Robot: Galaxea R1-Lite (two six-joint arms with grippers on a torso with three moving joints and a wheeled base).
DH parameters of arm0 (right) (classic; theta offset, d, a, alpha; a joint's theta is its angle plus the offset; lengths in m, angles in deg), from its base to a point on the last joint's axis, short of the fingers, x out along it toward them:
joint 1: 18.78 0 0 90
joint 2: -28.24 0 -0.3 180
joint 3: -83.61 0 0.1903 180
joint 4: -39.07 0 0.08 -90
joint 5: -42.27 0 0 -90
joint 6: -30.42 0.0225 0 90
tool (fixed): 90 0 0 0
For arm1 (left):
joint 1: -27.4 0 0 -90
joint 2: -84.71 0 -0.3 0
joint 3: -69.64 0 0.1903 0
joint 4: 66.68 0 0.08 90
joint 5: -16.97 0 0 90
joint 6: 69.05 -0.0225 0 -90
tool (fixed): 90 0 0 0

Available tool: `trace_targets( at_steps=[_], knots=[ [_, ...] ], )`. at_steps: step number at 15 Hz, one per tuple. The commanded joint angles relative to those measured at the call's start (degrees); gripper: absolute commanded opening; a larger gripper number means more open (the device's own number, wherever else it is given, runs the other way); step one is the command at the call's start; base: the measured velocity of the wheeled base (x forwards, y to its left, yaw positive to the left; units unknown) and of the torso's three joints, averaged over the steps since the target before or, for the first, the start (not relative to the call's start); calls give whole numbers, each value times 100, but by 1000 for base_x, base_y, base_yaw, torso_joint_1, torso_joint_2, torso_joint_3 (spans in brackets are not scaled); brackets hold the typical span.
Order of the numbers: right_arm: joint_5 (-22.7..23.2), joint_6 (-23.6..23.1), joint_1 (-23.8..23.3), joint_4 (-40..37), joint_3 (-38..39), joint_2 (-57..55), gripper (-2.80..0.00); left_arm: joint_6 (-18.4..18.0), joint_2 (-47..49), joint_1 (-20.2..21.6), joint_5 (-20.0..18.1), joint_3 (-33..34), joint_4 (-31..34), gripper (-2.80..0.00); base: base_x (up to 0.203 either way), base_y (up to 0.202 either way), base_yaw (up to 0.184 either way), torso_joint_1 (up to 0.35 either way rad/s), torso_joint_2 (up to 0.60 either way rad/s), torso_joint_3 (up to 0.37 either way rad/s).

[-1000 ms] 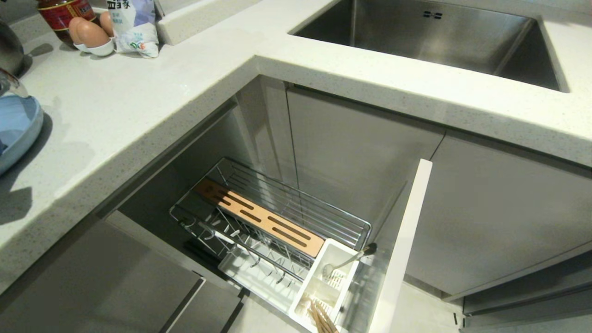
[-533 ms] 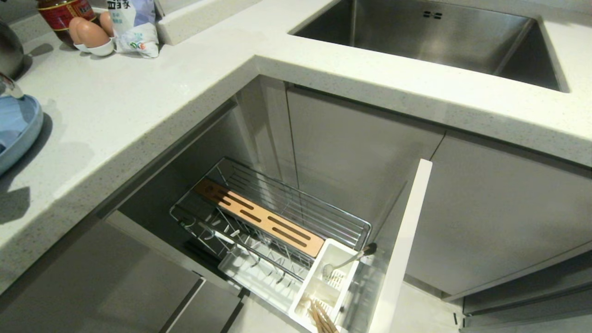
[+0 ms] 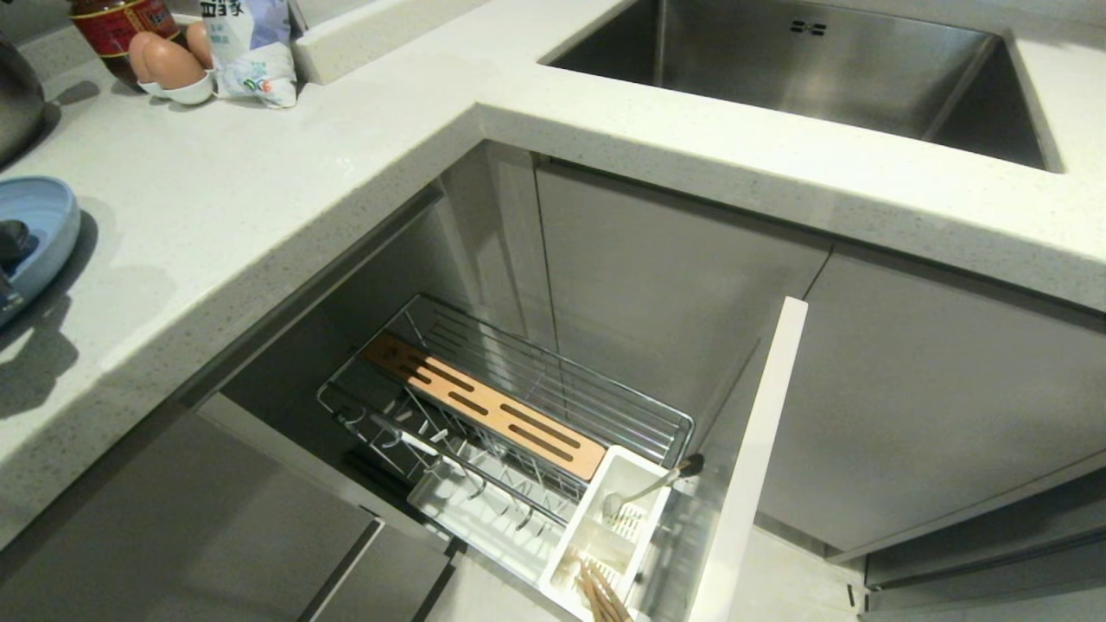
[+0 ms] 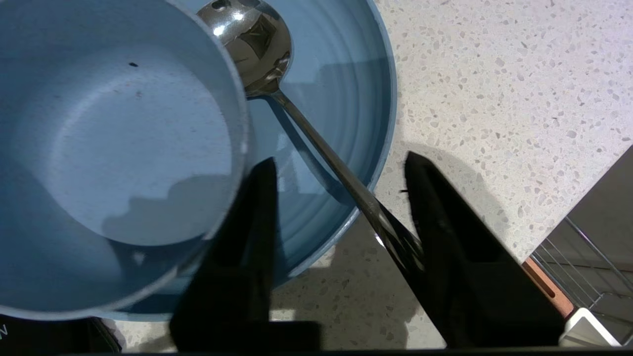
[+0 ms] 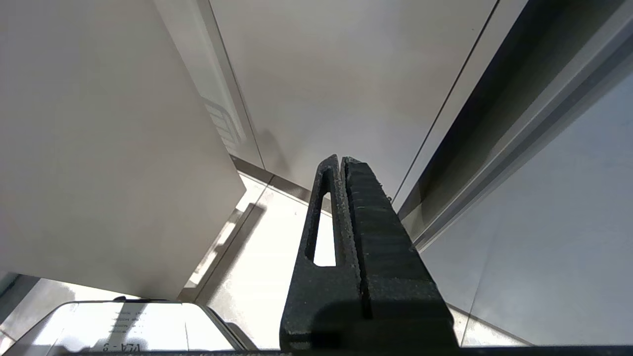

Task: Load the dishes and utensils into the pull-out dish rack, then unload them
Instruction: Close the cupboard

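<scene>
- Left gripper [image 4: 336,168], fingers parted and gripping nothing, straddles the silver metal spoon [image 4: 277,89] lying in the pale blue oval plate [image 4: 356,99].
- Pale blue round bowl [image 4: 113,148] sits alongside.
- Chrome wire pull-out dish rack [image 3: 518,415], lower centre, holds wooden chopsticks [image 3: 602,596] and another spoon [image 3: 648,488].
- Right gripper [image 5: 343,163] is closed, empty.

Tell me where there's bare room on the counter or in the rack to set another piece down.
Bare patch: white speckled counter between the pale blue oval plate and the steel sink. The chrome wire rack's peg rows over its white tray stand bare. Crowded: the white caddy, holding chopsticks and a metal utensil, and the plate under the open left hand.
</scene>
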Motion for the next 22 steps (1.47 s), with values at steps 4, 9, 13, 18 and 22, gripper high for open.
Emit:
trace_targets(
  at_steps=[4,9,13,18,22],
  knots=[
    [2,0,0,0,0,0,-280,-20,21,-8,-14,-80,-20,0,0,0,0,0,0,0],
    [2,0,0,0,0,0,-280,-74,219,-84,-99,-526,-143,0,0,0,0,0,0,0],
    [2,0,0,0,0,0,-280,-307,567,-334,-119,-999,-166,-280,0,0,0,0,0,0],
    [0,0,0,0,0,0,-280,-283,1175,-1418,-189,-1831,-129,-280,0,0,0,0,0,0],
    [2,0,0,0,0,0,-280,-80,1670,-3087,-161,-2065,-115,-280,0,0,0,0,0,0]
  ],
)
